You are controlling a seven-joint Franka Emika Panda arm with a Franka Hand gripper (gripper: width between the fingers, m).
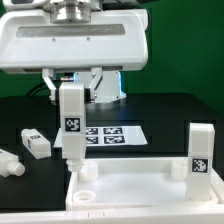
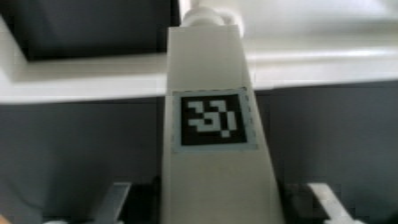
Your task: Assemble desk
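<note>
Two hazards from here, both at the corner socket [image 1: 86, 172]. Jaws partway shut and clamped on a white leg [image 1: 70, 122], pinching its flat sides near the top, with the pads [image 2: 118, 198] showing on either side in the wrist view. Holds it upright, tag toward the exterior camera, lower end still a little above the socket in the tabletop [image 1: 140, 192] corner on the exterior view's left. First hazard: lowering slightly off-centre and catching the tip on the socket's lip, then levering the leg askew in the grip or shoving the whole tabletop across the black surface [image 1: 165, 112], with no visible clamp on it. Second: pressing or turning with a grip this high up, letting smooth plastic slip between the pads and ending with the leg half-seated and leaning. Little danger of a knock elsewhere. Leaves a fitted leg [image 1: 200, 150] standing at the tabletop's corner on the exterior view's right, well apart. Likewise clears a loose leg [image 1: 35, 143] and a second loose leg [image 1: 8, 164], both lying on the surface off to the exterior view's left, and the marker board [image 1: 112, 133] behind. Also worth guarding against: releasing before a firm seat, likely toppling the leg onto the tabletop.
</note>
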